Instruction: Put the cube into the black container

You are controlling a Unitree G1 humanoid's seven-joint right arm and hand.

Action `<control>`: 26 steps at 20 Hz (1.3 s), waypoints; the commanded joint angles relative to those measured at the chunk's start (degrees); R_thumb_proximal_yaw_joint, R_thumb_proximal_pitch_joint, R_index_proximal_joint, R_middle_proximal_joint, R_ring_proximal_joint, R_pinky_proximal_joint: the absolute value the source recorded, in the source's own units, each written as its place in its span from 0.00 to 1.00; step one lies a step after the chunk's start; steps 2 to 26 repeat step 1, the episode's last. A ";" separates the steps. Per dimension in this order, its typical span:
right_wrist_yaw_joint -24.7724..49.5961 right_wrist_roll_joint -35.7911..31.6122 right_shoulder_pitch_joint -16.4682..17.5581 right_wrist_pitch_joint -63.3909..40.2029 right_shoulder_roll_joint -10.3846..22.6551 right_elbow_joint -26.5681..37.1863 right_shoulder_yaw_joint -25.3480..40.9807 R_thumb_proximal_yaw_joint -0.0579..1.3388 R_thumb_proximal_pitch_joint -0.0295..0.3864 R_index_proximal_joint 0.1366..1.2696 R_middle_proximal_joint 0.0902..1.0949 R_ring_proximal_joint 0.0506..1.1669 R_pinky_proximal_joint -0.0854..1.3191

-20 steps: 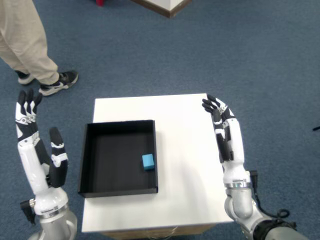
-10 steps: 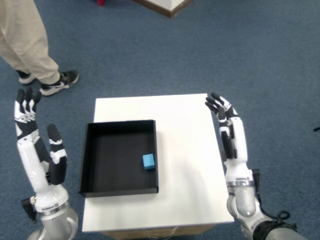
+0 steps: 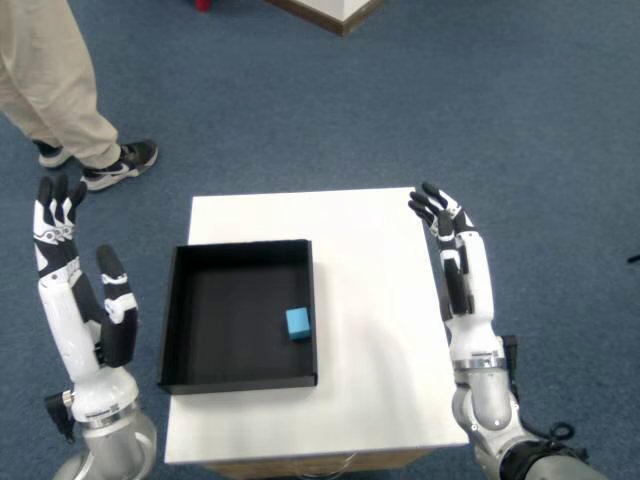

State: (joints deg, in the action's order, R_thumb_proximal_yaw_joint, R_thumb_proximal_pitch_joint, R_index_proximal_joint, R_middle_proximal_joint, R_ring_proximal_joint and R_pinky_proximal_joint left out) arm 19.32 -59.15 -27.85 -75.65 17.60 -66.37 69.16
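Observation:
A small blue cube [image 3: 297, 323] lies inside the black container [image 3: 240, 375], near its right wall. The container is a shallow square tray on the left half of a white table [image 3: 370, 300]. My right hand [image 3: 452, 250] hovers at the table's right edge, well right of the container, fingers spread and holding nothing. My left hand [image 3: 75, 290] is raised off the table's left side, open too.
A person's legs in beige trousers and dark shoes [image 3: 118, 165] stand on the blue carpet at the upper left. A wooden-edged white object [image 3: 335, 10] shows at the top.
My right hand has stayed in place, its fingers spread slightly more. The cube and the container have not moved.

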 commanded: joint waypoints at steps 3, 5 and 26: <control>-1.75 -1.38 -1.99 -4.44 0.55 0.45 -1.69 0.03 0.41 0.17 0.28 0.29 0.24; -1.75 -1.38 -1.99 -4.44 0.55 0.45 -1.69 0.03 0.41 0.17 0.28 0.29 0.24; -1.75 -1.38 -1.99 -4.44 0.55 0.45 -1.69 0.03 0.41 0.17 0.28 0.29 0.24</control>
